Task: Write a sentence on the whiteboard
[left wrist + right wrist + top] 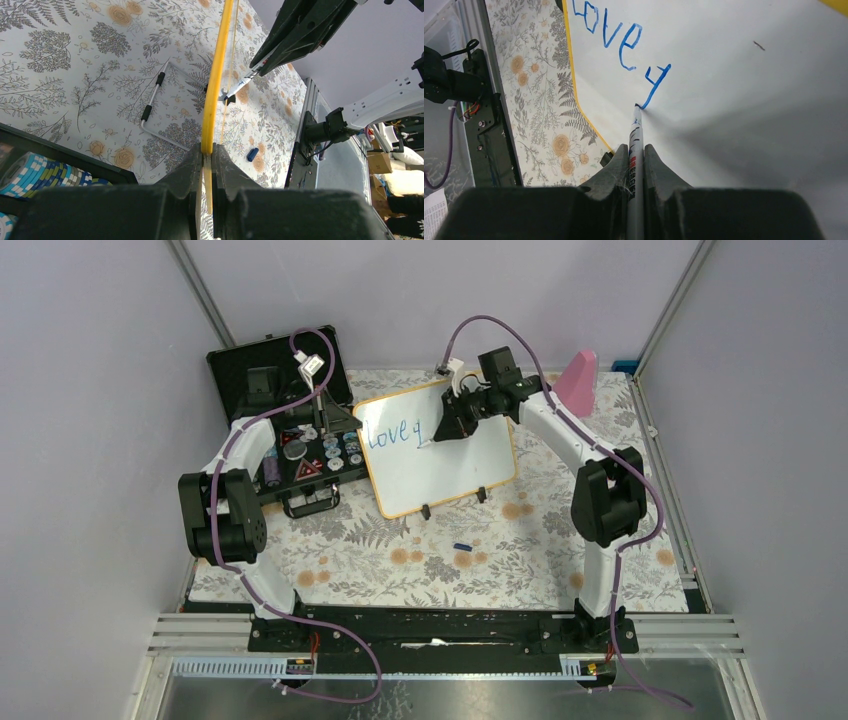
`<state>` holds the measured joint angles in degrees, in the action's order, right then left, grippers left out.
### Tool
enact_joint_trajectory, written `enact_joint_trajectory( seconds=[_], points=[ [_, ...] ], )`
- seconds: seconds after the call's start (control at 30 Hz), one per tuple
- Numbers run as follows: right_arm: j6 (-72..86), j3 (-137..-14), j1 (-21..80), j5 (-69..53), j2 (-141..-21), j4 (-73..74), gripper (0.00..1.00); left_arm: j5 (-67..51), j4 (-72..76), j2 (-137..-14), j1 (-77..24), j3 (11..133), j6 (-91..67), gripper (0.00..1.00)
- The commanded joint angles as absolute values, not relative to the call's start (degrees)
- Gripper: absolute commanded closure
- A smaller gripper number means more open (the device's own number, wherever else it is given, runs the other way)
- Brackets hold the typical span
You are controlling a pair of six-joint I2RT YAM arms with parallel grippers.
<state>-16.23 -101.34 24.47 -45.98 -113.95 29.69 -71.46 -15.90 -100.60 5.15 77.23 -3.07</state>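
Grey-walled enclosure, floral cloth spread over the worktop (pixel 540 540). Toward the back middle, the whiteboard (pixel 450 465): from above a slanted white rectangle with an orange-yellow rim, two small black feet at its near edge. From the left wrist, seen almost edge-on, so hard to judge how steeply tilted. On its upper left, in blue marker, the sentence (pixel 392 433), unfinished: "Love", then one more letter with a long tail, readable as a g or a y.

Right hand (pixel 445 425) above the upper middle of the board. Clenches a pale-barrelled marker (pixel 634 145) between both fingers, with the tip touching the white surface at the bottom end of that tail. Left hand (pixel 207 150) at the left edge of the board. Pinches the yellow rim tight between its fingers, no gap on either side.

Just left of the board, an open black poker chip case (pixel 255 365), lid up, with stacks of chips (pixel 330 450) inside. On the cloth in front of the board, well apart from both hands, a small blue marker cap (pixel 461 546). At the back right, beside the right arm, a pink cone-shaped object (pixel 578 382).
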Motion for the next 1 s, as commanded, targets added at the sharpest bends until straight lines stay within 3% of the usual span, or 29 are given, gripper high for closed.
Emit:
enact_joint_trajectory(
  seconds=[0.0,0.43,0.97],
  points=[
    [-16.4,-102.8,25.6,-43.9,-112.2,26.9,1.0,-72.4,-14.4,-100.3,4.7,79.1,-2.1,1.0],
    [-13.5,-102.9,23.5,-50.4,-106.8,27.0,1.0,-72.6,-14.5,-100.1,4.7,79.2,-2.3,1.0],
    [-15.6,-104.6,20.9,-47.2,-108.6,27.2,1.0,-72.7,-14.6,-99.8,4.6,79.1,-2.2,1.0]
  ],
)
